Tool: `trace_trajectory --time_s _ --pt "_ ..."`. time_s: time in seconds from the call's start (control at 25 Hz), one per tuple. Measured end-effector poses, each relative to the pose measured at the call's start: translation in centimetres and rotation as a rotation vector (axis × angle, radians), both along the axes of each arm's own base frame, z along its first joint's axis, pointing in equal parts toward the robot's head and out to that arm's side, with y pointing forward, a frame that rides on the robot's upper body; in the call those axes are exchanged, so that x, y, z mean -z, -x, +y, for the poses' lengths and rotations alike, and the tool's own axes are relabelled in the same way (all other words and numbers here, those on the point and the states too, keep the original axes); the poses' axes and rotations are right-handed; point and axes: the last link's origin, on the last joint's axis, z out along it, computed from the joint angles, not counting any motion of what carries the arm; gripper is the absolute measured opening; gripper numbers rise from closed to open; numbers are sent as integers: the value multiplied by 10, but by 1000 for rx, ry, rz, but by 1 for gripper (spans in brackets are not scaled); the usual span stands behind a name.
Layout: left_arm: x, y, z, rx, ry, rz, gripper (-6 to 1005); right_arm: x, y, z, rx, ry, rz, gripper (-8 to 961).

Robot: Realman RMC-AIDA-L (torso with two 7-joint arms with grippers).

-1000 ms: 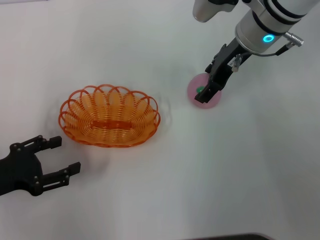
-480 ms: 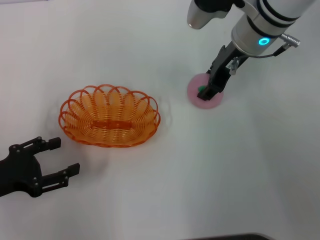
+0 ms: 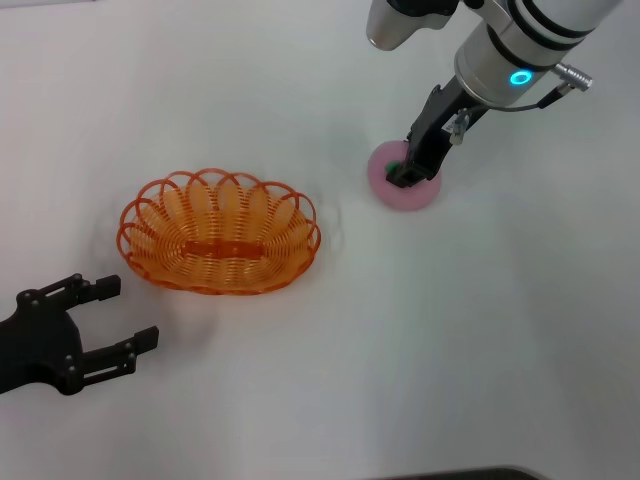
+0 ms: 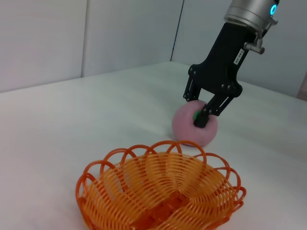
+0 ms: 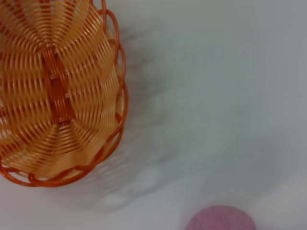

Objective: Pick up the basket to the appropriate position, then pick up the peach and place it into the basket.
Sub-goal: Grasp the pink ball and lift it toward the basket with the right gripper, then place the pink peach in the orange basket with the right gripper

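Note:
The orange openwork basket (image 3: 218, 233) lies empty on the white table (image 3: 420, 340), left of centre; it also fills the near part of the left wrist view (image 4: 160, 191) and the right wrist view (image 5: 57, 91). The pink peach (image 3: 412, 194) rests on the table to its right, green leaf mark up, and shows in the left wrist view (image 4: 189, 132) and at the edge of the right wrist view (image 5: 220, 219). My right gripper (image 3: 402, 178) is down on the peach's top, its fingertips (image 4: 200, 120) slightly apart at the leaf mark. My left gripper (image 3: 135, 310) is open and empty, near the table's front left.
The basket and the peach are about a quarter of a basket width apart, with bare white table between them. A dark edge (image 3: 450, 473) shows at the table's front.
My right gripper has moved a little to the left and away from me over the peach. The peach has shifted slightly the same way. The left arm and basket have not moved.

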Motion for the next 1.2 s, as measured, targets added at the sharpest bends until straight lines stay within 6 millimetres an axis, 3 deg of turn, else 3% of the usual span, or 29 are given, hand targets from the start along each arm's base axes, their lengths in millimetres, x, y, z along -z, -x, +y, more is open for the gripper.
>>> trace_trajectory --time_s 0.72,1.2 --pt "-5 0 -1 -4 -14 -14 812 -23 29 -15 -27 29 209 237" --pt "-5 1 -2 -5 -12 -14 812 -12 49 -24 -87 112 367 250"
